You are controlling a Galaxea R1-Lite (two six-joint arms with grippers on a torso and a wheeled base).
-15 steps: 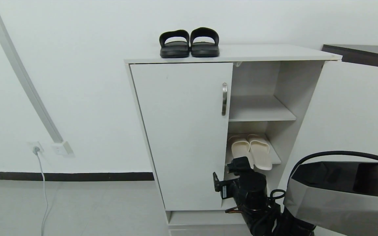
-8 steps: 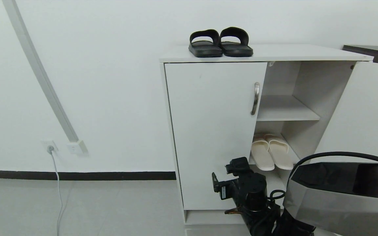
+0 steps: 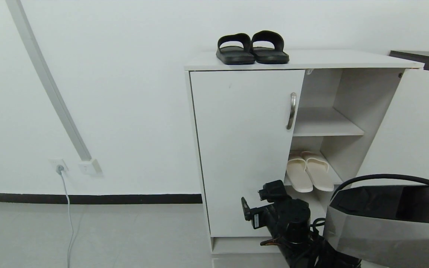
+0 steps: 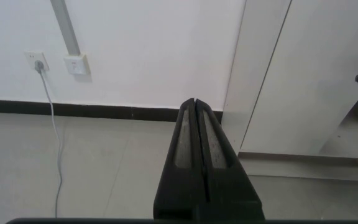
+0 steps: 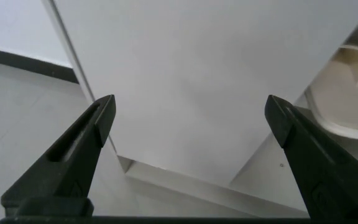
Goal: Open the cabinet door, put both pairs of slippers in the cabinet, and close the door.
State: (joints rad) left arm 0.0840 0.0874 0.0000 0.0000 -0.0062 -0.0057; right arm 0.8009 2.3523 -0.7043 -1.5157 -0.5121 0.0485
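**Task status**

1. Door opening: done. The right door (image 3: 412,123) of the cabinet (image 3: 330,57) stands swung out at the right of the head view and exposes the interior. The left door (image 3: 244,149) is shut.
2. First pair: stowed. The cream slippers (image 3: 310,171) lie side by side inside the cabinet, below the upper shelf (image 3: 322,124), right of frame centre.
3. Second pair: not yet stowed. The black slippers (image 3: 252,48) sit side by side on the cabinet top, upper centre of the head view, well apart from both grippers.
4. Door closing: not yet done.

**End effector state**

- Left gripper (image 4: 194,106): fingers pressed together, nothing between them. It faces the floor beside the cabinet.
- Right gripper (image 5: 189,102): fingers spread wide, holding nothing. It faces the lower part of the left door.

**Assessment**

Roughly half of the task appears complete. The steps left are to pick up the black pair, place it inside, and close the right door.
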